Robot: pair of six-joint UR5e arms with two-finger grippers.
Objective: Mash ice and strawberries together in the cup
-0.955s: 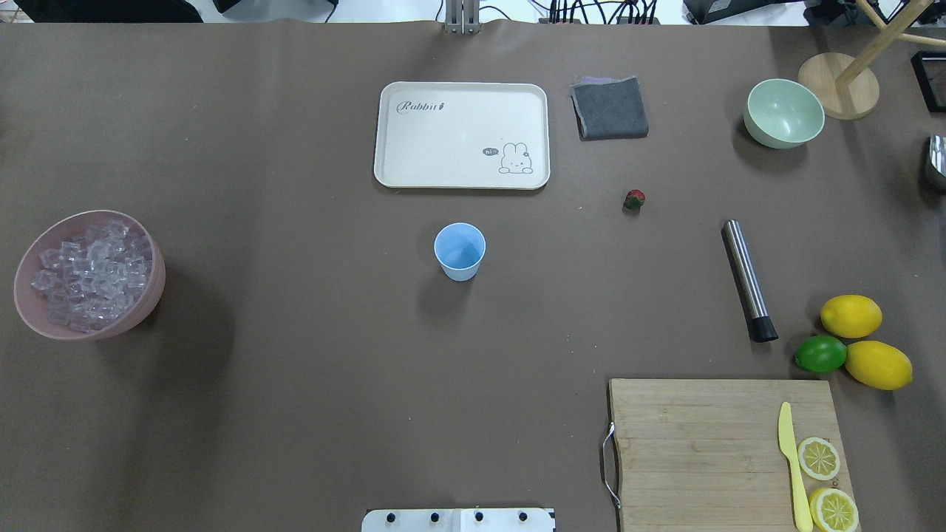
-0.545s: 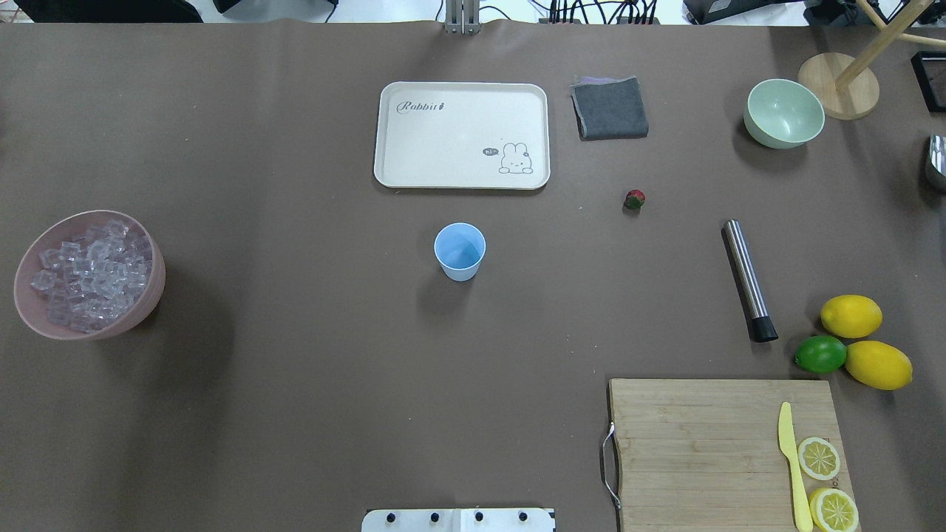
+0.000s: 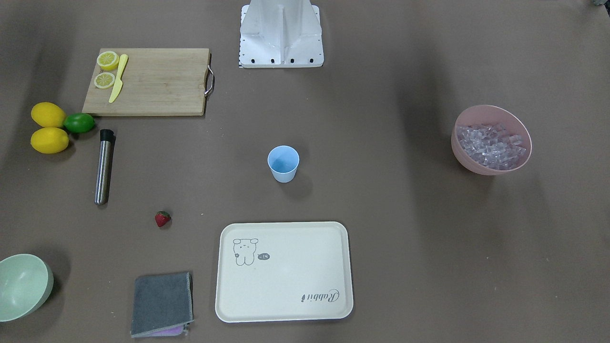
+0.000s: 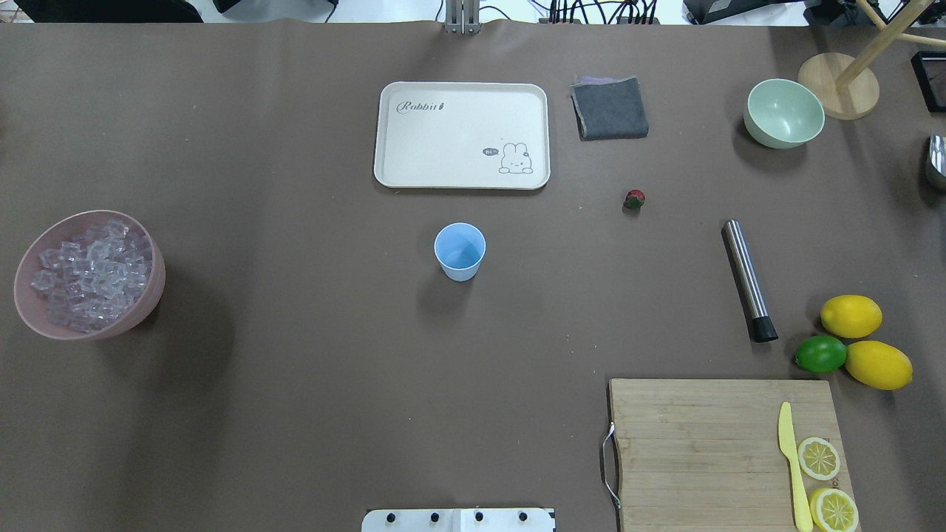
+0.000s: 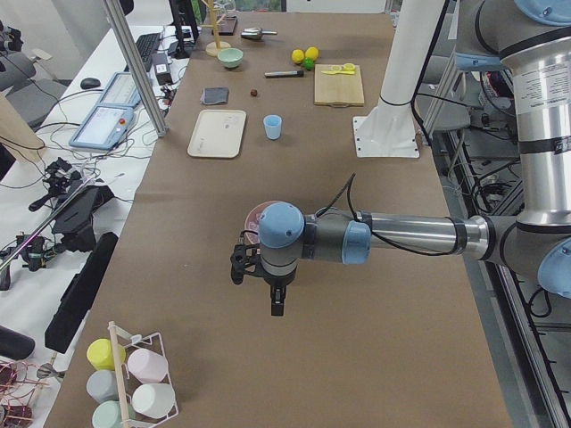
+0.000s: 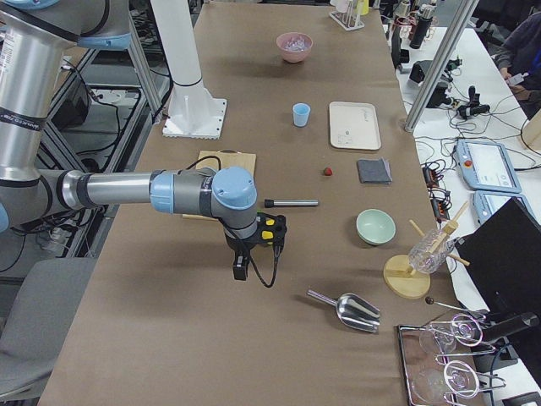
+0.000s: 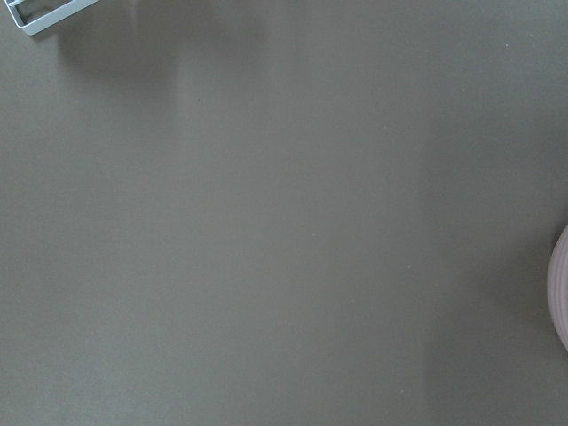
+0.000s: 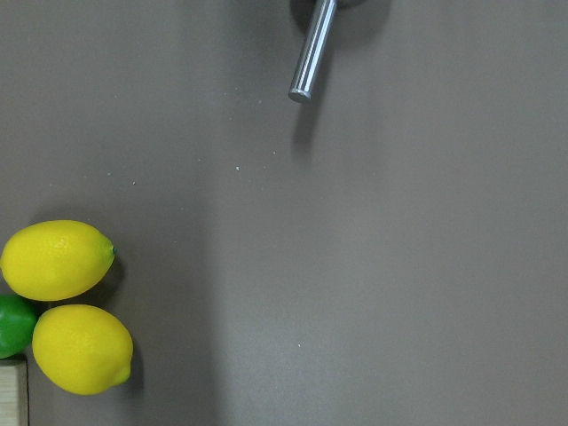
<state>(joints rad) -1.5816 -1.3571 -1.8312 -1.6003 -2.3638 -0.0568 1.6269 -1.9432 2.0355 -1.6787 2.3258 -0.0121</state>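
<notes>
- at the middle of the brown paper-covered table [image 4: 295, 369] you have the small pale blue plastic cup [image 4: 460, 251], upright, with its inside showing plain blue.
- the small red strawberry [image 4: 634, 198] with its green cap lies on the bare table, well apart from the cup, between the cream rectangular tray [image 4: 462, 135] and the brushed steel rod with a black end [image 4: 748, 279].
- the clear ice cubes [image 4: 89, 277] are heaped in the wide pink bowl [image 4: 154, 292] at the robot's left end of the table, far from the cup.
- in the left side view the left gripper [image 5: 277, 289] hangs above the table just beside the pink bowl, on the side away from the cup. the arm's wrist hides most of the bowl there.
- the left wrist camera gives you bare table, with only a sliver of the pink rim at its right edge and a corner of a white rack at its top left.
- in the right side view the right gripper [image 6: 274, 230] hangs over the table close to the steel rod and the wooden cutting board [image 4: 695, 443]. the strawberry is farther along the table and the cup is well beyond that.
- the right wrist camera shows you the end of the metal scoop's handle, two whole yellow lemons [image 8: 58, 259] and a green lime [image 8: 14, 326].
- both grippers appear only in the side views, so you cannot tell whether their jaws are spread or closed.
</notes>
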